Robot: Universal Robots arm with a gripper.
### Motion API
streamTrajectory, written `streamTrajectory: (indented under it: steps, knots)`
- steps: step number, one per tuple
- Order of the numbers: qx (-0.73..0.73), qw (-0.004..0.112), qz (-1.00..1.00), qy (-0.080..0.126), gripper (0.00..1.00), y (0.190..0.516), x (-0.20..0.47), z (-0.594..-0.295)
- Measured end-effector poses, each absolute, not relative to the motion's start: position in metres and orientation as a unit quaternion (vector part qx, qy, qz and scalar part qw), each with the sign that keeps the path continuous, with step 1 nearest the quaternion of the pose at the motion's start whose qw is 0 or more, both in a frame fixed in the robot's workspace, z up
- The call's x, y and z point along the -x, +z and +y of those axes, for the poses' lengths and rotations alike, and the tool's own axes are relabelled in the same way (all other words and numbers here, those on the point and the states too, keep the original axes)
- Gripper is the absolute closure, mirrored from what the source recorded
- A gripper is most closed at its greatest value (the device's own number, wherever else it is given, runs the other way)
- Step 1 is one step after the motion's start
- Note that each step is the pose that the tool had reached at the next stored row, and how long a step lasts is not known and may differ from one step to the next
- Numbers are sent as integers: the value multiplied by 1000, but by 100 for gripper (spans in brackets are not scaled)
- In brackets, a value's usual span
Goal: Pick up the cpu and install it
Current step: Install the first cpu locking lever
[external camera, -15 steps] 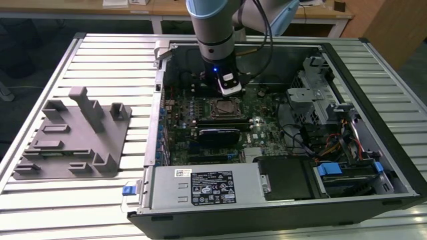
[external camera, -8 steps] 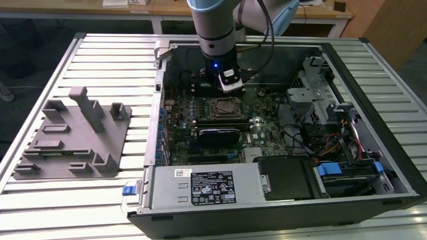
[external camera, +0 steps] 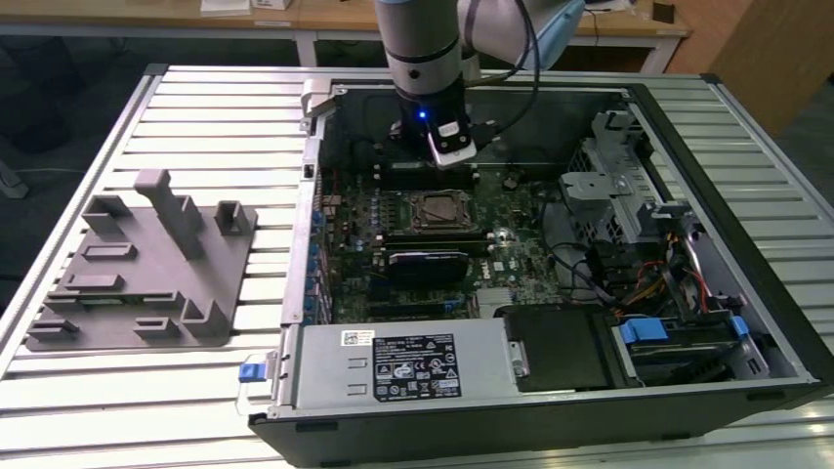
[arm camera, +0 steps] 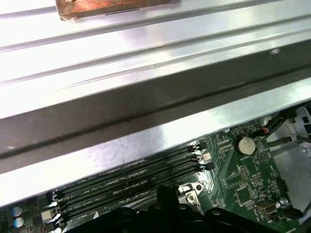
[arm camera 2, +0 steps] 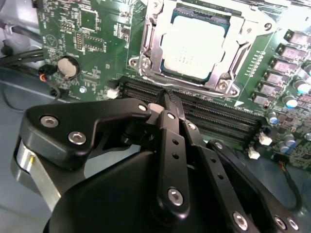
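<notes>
The cpu (arm camera 2: 194, 46) is a silvery-white square lying flat inside the metal socket frame (arm camera 2: 146, 63) on the green motherboard. In the exterior view it sits in the socket (external camera: 437, 208) at the middle of the open computer case. My gripper (external camera: 451, 154) hangs over the motherboard just beyond the socket, toward the case's far wall. In the second wrist view my gripper (arm camera 2: 169, 99) has its black fingers pressed together with nothing between them, tips over the memory slots (arm camera 2: 204, 112) beside the socket. The fingers are apart from the cpu.
A grey tray (external camera: 144, 264) with upright posts stands on the slatted table at the exterior view's left. Inside the case are a black heatsink block (external camera: 424, 264), a power supply (external camera: 404, 366) and drive bays with cables (external camera: 651, 244). The case wall (arm camera: 146, 97) runs close by.
</notes>
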State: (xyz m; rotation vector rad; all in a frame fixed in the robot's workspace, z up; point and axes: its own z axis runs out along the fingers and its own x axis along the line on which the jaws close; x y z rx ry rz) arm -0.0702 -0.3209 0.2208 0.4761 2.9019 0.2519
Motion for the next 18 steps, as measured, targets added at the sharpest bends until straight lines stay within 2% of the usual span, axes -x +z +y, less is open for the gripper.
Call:
streamTrajectory:
  steps: [12,18]
  knots:
    - [-160,95,979,84,89,222,70,-321]
    - [-159,95,981,60,89,222,69,-321]
